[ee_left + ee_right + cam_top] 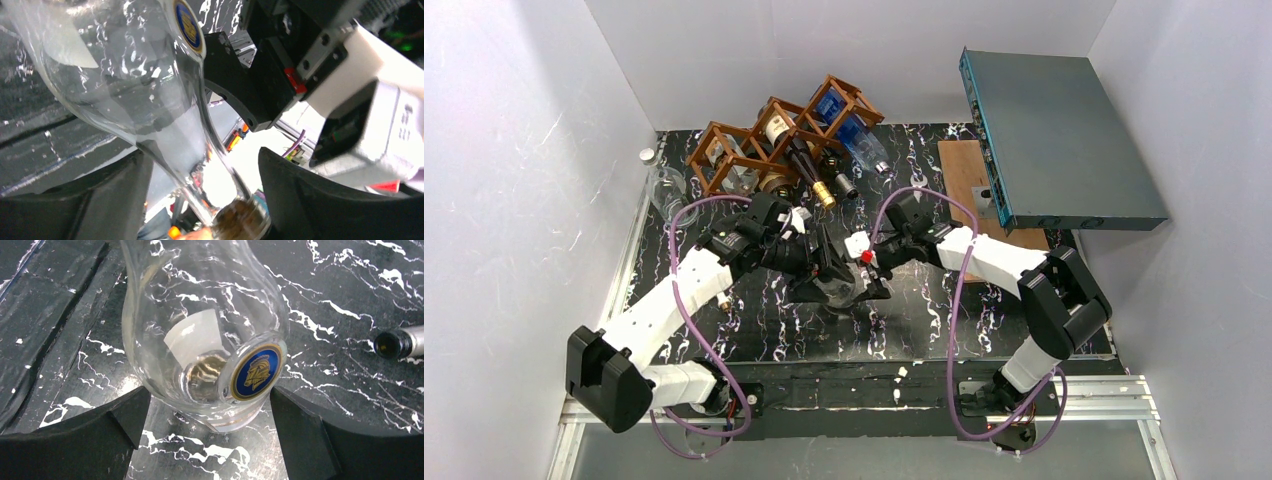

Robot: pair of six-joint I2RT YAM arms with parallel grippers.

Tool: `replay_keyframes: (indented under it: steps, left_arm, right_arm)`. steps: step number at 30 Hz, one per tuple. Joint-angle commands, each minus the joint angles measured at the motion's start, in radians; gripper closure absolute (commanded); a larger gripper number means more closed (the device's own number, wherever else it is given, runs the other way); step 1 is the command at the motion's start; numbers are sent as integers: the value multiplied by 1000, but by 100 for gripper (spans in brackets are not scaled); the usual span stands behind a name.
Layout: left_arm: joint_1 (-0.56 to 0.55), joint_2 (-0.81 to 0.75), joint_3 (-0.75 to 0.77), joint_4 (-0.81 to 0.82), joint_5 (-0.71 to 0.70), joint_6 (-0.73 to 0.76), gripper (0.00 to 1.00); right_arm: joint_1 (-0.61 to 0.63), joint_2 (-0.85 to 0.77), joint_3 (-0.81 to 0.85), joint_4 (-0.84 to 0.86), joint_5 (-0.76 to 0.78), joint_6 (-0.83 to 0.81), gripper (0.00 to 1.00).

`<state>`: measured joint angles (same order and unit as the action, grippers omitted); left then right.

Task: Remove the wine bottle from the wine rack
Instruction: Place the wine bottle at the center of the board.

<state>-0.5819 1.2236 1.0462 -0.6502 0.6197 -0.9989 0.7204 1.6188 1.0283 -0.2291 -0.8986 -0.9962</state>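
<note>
The clear wine bottle (200, 300) is off the wine rack (714, 130), between both grippers; the rack stands well beyond them, seen only from the top. The bottle's round blue badge (256, 371) has a gold picture, no words I can read. The white label (192, 335) shows only its back. The left gripper (202, 155) is open, loose around the neck. The right gripper (207, 390) is wide open at the shoulder.
</note>
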Motion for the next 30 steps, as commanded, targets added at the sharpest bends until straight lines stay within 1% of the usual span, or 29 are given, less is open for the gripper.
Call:
replay_keyframes:
  steps: [1,4,6,10,14,16,19,22,25,30]
  left_arm:
    - [-1,-46,38,70,-7,73,18]
    - [-1,-63,39,89,-39,130,5]
    - [-1,-81,37,108,-58,164,2]
    - [-1,-128,38,130,-117,276,2]
    - [-1,-221,8,184,-205,393,2]
    - [-1,-278,-42,263,-236,418,2]
    - [-1,-358,-139,432,-261,437,2]
    - [-1,-417,-235,589,-245,494,2]
    - [-1,-441,-284,689,-218,594,2]
    - [-1,-435,-289,704,-202,763,2]
  right_arm:
    - [-38,2,-14,14,-77,46,2]
    - [-57,-2,-16,13,-83,46,2]
    - [-66,-4,-17,13,-89,51,2]
    - [-88,-9,-18,9,-105,55,2]
    - [-111,-19,-13,-6,-120,54,2]
    - [-122,-22,-9,-17,-129,52,2]
    - [-135,-22,3,-54,-152,30,2]
    - [-150,-23,29,-133,-175,-20,1]
    - [-165,-31,43,-168,-181,-40,2]
    - [-182,-50,50,-189,-189,-42,2]
